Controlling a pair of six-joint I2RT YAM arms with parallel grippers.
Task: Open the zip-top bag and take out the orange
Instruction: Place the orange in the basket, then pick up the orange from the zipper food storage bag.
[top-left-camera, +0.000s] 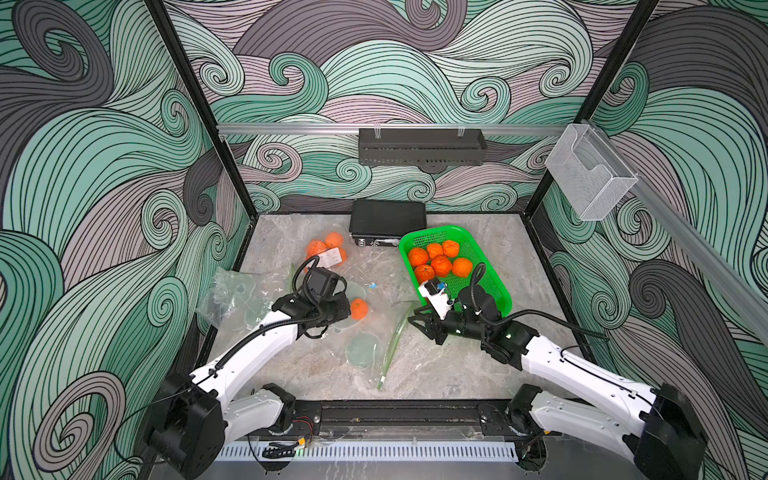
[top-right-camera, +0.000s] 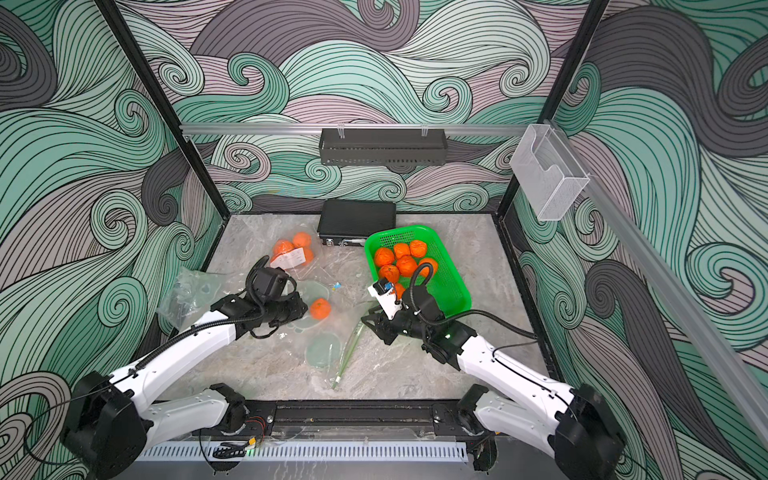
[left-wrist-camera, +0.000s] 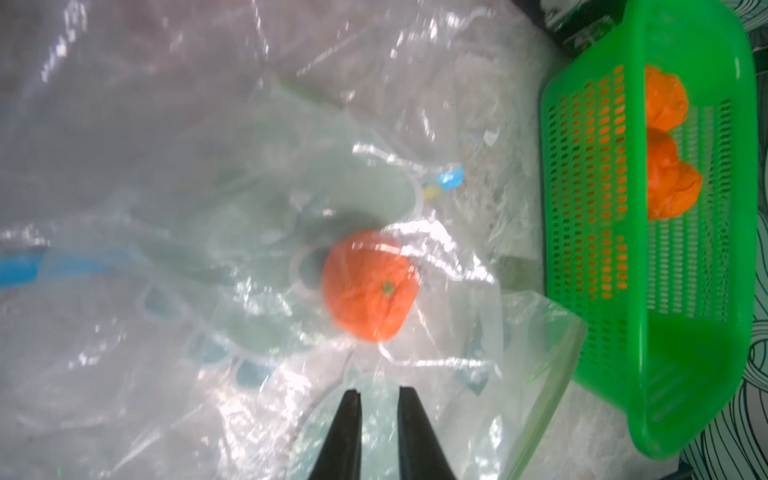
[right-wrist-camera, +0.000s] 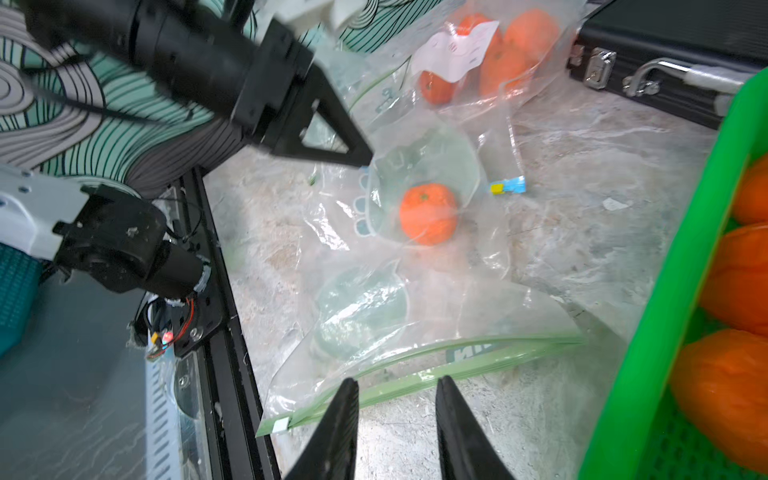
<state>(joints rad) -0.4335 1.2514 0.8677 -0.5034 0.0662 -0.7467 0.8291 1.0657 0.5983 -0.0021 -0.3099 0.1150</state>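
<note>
The orange (right-wrist-camera: 428, 214) lies on its side inside a clear zip-top bag (right-wrist-camera: 436, 282), far from the mouth, with its stem end showing through the film. The bag lies flat on the tabletop (top-left-camera: 457, 365), and its green zip strip (right-wrist-camera: 436, 365) is open and points toward the right arm.

The right claw (right-wrist-camera: 397, 380) is raised near that strip. Its 2 jaws are apart and grip nothing, with the strip below and ahead of the tips. The left claw (left-wrist-camera: 378, 390) hangs over the far end of the bag, near the orange. Its jaws are only slightly parted, and I see nothing pinched between them.

Loose film from other bags overlaps this 1. A second bag of oranges (top-left-camera: 326, 251) lies behind it, and a green basket (top-left-camera: 440, 227) of oranges stands just beside the right arm.

The risks, as I judge them:
- The right claw may pinch both lips of the zip together, so pulling would drag the whole bag instead of opening it wider.
- With the left claw let go, nothing anchors the slippery film.
- The right arm's wrist could knock the basket.
</note>
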